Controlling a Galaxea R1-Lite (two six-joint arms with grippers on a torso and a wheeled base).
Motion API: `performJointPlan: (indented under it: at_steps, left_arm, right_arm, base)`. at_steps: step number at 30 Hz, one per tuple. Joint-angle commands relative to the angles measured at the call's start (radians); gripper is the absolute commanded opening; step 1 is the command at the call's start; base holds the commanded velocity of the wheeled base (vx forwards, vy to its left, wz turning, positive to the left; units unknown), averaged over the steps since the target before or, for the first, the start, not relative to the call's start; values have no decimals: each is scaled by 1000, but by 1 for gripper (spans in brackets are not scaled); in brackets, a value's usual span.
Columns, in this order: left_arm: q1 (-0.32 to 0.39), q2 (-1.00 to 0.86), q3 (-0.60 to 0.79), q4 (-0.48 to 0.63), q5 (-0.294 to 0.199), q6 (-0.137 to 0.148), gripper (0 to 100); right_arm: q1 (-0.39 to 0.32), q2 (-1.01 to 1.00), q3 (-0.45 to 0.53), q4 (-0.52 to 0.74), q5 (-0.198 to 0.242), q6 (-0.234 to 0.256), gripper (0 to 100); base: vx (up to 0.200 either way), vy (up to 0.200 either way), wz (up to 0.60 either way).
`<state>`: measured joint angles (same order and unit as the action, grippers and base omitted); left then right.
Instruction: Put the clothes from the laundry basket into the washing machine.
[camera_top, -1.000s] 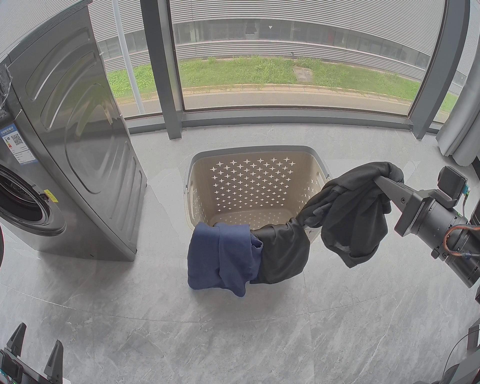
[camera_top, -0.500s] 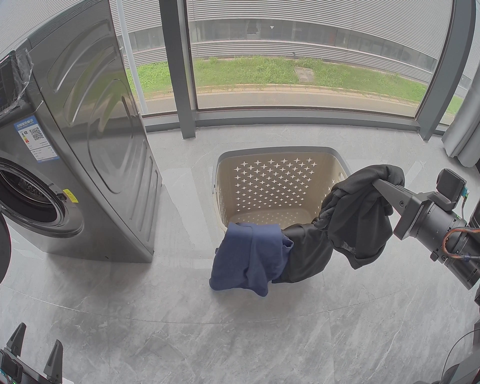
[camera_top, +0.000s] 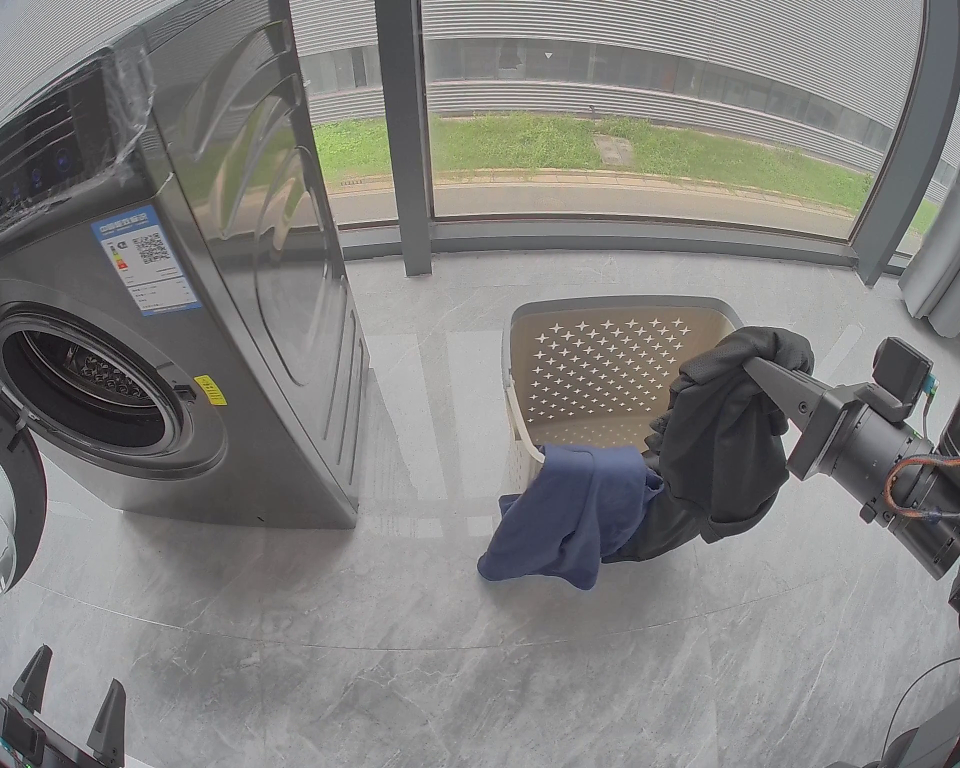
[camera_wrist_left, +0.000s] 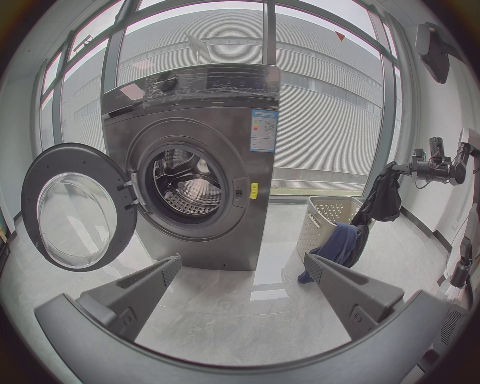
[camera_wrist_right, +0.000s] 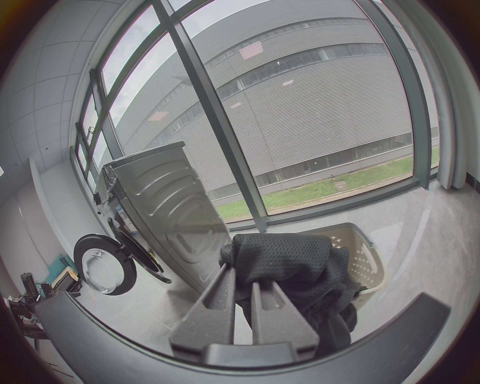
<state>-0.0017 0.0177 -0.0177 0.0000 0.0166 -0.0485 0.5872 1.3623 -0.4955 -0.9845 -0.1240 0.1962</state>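
My right gripper (camera_top: 765, 375) (camera_wrist_right: 244, 285) is shut on a black garment (camera_top: 725, 440) (camera_wrist_right: 290, 265) (camera_wrist_left: 385, 197), held up beside the beige laundry basket (camera_top: 600, 345) (camera_wrist_left: 320, 212) (camera_wrist_right: 365, 260); the garment's lower end trails over the basket's front rim. A blue garment (camera_top: 575, 510) (camera_wrist_left: 337, 242) hangs over that same rim, down to the floor. The grey washing machine (camera_top: 170, 250) (camera_wrist_left: 200, 150) (camera_wrist_right: 165, 200) stands at the left with its round door (camera_wrist_left: 75, 207) swung open and the drum (camera_wrist_left: 187, 185) showing. My left gripper (camera_top: 70, 695) (camera_wrist_left: 240, 265) sits low at the near left, open and holding nothing.
A tall window wall with dark pillars (camera_top: 405, 130) runs behind the basket. A curtain (camera_top: 935, 270) hangs at the far right. Bare grey floor (camera_top: 450, 660) lies between the machine, the basket and me.
The whole head view has shifted, so the washing machine and basket now appear further right and more of the drum shows. The black garment hangs closer in against the basket's side.
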Motion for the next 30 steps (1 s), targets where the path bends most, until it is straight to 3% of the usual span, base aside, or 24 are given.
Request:
performJointPlan:
  at_steps: [1, 30]
  left_arm:
    - [0, -16, 16, 0, 0, -1, 100]
    - [0, -16, 16, 0, 2, -1, 100]
  right_arm:
    - [0, -2, -1, 1, 0, 0, 0]
    - [2, -2, -8, -19, 0, -3, 0]
  base:
    - [0, 200, 0]
    - [0, 200, 0]
